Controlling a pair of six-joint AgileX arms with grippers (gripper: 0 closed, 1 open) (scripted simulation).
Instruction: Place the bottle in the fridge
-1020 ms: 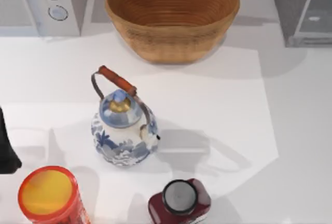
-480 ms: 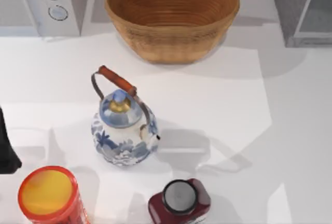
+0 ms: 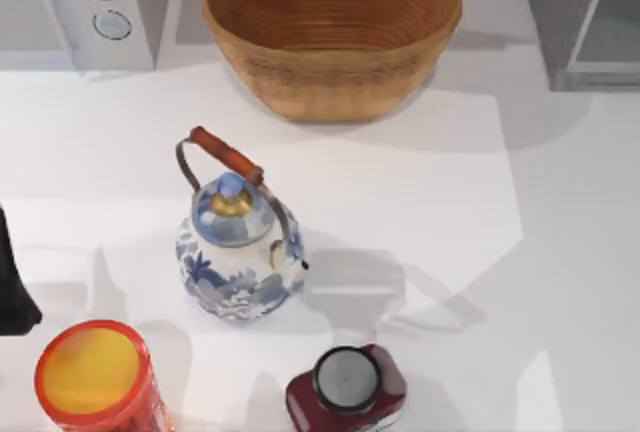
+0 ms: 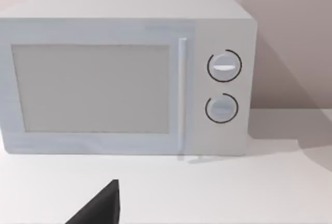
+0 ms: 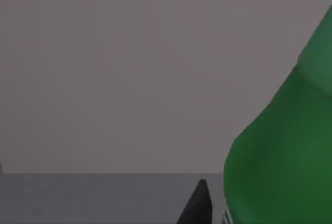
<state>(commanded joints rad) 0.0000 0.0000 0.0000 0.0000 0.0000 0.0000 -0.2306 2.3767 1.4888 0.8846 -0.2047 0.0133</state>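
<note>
Everything turns on how the bottle [image 5: 280, 151] sits against the right gripper [image 5: 199, 206]. In the right wrist view its green body is hard against the camera, just beside the gripper's dark tip, with the shoulder narrowing toward the neck. Its long axis therefore runs across the line of the jaws rather than along it. The contact itself is out of sight, so I cannot tell whether the jaws are clenched on the bottle or released. Behind the bottle are a flat grey wall and a darker grey floor. I take these for the inside of the fridge [image 3: 560, 12], which stands at the table's 1 o'clock corner in the top view. On that reading the bottle is already at or inside the fridge, and what remains is to set it down upright and let go. The right arm is plainly the nearer one. The left gripper [image 4: 98, 208] is parked at about 9 o'clock on the table [image 3: 420, 172] and faces the microwave [image 4: 124, 73] at 11 o'clock; I cannot tell the state of its jaws either. The basket [image 3: 330, 42] at 12 o'clock, the teapot [image 3: 238, 252] near the middle and the dark red jar [image 3: 347, 387] at 6 o'clock are all well apart from the fridge and should not hinder a release.
</note>
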